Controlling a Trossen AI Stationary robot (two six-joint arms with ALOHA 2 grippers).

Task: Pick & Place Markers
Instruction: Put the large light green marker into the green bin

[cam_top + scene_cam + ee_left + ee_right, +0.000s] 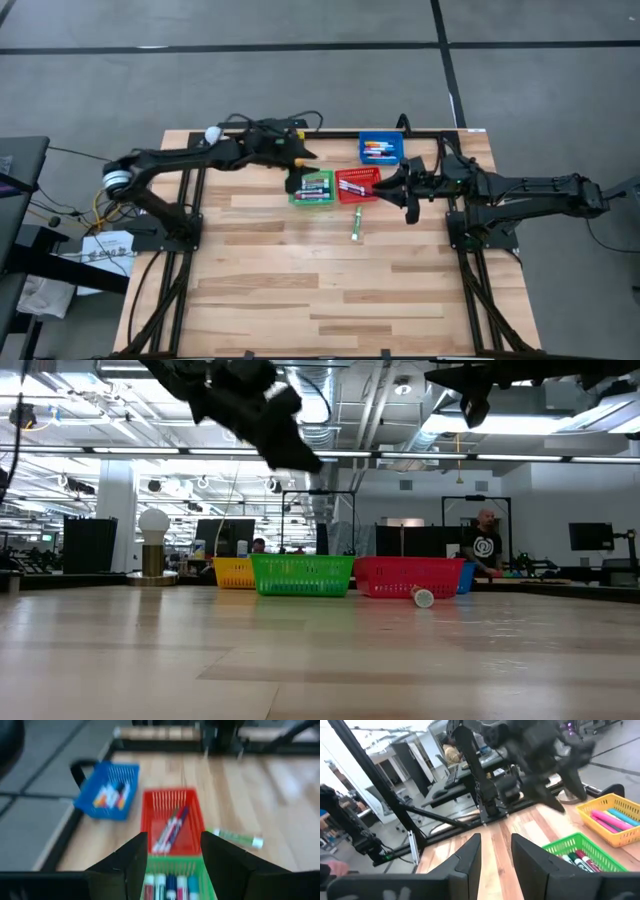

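Loose marker lies flat on tabletop, just beside red basket, on the side away from blue basket. I judge it light, stiff, smooth, prone to roll; I'd grip mid-barrel, across its length. Other markers already lie in the baskets. Left gripper hangs above green basket, fingers apart, nothing between. Right gripper raised just beside red basket, fingers part-spread, empty.

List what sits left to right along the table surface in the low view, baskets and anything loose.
Lamp with round white bulb → yellow basket → green basket → red basket → loose marker, lying on the wood in front of the red basket's right end → blue basket, only a sliver showing past the red one.
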